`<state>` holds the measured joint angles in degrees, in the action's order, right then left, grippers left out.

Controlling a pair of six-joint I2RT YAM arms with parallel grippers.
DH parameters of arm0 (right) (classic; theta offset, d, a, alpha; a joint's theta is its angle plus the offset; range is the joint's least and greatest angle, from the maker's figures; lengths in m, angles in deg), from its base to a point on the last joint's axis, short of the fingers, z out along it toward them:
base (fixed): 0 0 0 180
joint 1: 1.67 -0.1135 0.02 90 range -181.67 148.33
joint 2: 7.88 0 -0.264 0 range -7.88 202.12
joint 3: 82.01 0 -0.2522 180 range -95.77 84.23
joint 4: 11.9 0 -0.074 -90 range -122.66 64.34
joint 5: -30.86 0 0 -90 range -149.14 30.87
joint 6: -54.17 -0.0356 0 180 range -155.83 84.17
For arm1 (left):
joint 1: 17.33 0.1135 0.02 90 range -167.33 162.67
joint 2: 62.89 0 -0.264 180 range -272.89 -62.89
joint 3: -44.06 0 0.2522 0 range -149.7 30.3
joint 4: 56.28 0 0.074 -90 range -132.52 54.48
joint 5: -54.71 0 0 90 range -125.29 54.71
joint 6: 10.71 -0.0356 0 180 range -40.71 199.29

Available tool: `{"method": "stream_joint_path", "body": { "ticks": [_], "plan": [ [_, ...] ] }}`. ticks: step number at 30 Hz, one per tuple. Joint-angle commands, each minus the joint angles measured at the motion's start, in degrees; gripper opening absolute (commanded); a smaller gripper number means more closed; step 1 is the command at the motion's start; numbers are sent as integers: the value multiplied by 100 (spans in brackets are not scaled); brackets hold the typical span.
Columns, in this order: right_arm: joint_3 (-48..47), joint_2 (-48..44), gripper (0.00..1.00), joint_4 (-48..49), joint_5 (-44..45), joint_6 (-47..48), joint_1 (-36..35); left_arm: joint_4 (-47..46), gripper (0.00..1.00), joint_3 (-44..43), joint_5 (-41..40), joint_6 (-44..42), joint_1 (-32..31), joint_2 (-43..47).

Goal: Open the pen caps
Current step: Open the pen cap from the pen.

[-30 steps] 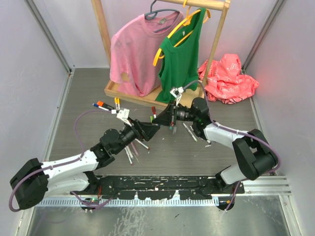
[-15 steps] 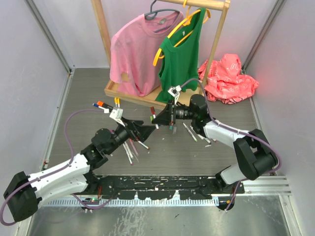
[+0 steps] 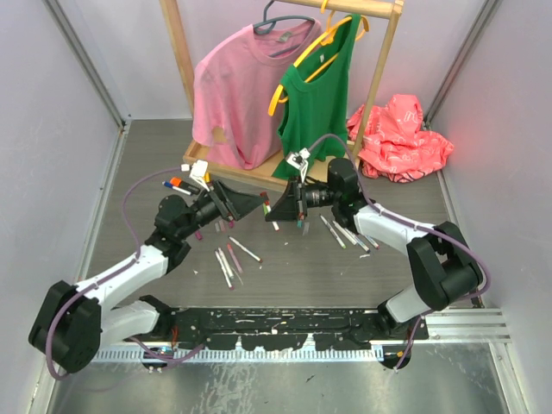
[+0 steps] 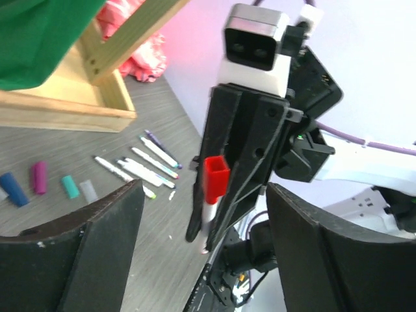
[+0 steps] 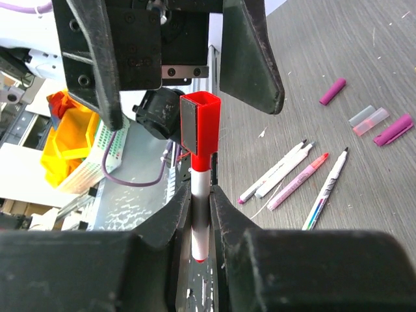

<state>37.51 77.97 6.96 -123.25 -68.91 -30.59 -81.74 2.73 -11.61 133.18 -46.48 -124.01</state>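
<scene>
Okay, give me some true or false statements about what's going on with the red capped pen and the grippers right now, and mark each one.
1. The right gripper is shut on a marker that carries a red cap. True.
2. The red cap is already off. False: it sits on the marker's end.
3. The left gripper is open. True.
4. The loose markers lie on the base of the rack. False: they lie on the grey table.
5. A green top hangs on the rack. True.
</scene>
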Motion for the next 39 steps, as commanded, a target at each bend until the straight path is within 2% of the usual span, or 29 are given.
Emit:
{"method": "stream_joint_path", "body": {
  "ticks": [1,11,17,25,39],
  "plan": [
    [-330,31,1,-43,-422,105,1,-1258,73,-397,779,541,32,-345],
    [-355,42,1,-87,-470,89,1,-2235,48,-459,969,1135,27,-1118],
    [-366,51,1,-210,-346,168,2,-2275,39,-449,868,1264,27,-1379],
    [-559,10,1,-1145,222,799,-14,-1520,39,-297,438,1029,-39,-959],
    [-728,36,1,-1770,601,1263,-77,-141,37,-428,-82,460,-334,-552]
  ]
}}
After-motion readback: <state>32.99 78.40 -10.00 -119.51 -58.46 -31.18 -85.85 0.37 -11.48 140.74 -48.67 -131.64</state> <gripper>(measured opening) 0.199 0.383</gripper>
